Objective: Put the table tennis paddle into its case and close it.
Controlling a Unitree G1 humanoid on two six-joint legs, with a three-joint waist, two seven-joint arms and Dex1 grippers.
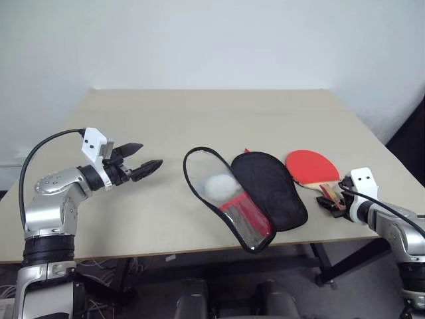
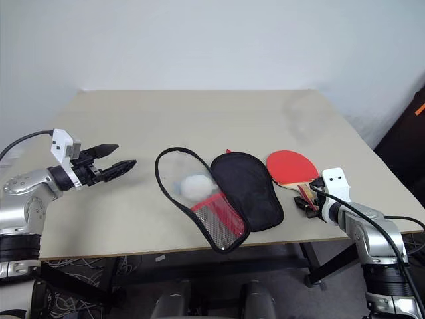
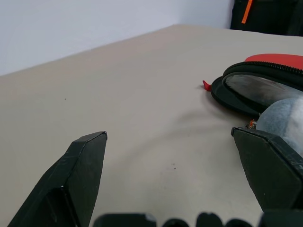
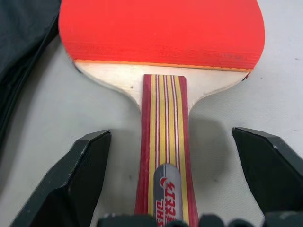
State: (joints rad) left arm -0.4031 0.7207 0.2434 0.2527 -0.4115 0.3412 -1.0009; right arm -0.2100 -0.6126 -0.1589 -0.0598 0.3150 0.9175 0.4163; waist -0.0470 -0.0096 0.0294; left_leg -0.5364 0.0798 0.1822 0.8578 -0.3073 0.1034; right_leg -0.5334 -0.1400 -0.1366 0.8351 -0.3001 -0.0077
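Lying flat at the table's (image 1: 199,113) right side, the paddle (image 1: 309,165) sits just beside the opened case (image 1: 247,196), a white ball (image 1: 218,187) inside it. Left gripper (image 1: 141,161) hovers spread, empty. Right wrist view: right gripper (image 4: 173,179) fingers (image 4: 78,179) straddle the paddle's handle, not clamped.

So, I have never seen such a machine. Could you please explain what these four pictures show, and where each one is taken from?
It is a two-armed robot at a table. The two wide pictures come from cameras in its head, looking down over its arms. The two close pictures come from cameras on its wrists, looking out between each tool's black fingers. On the table lie an open case with a white ball inside, and a red paddle beside it. The left tool hangs open in the air, holding nothing. The right tool is open, with one finger either side of the paddle's handle, not gripping it yet.
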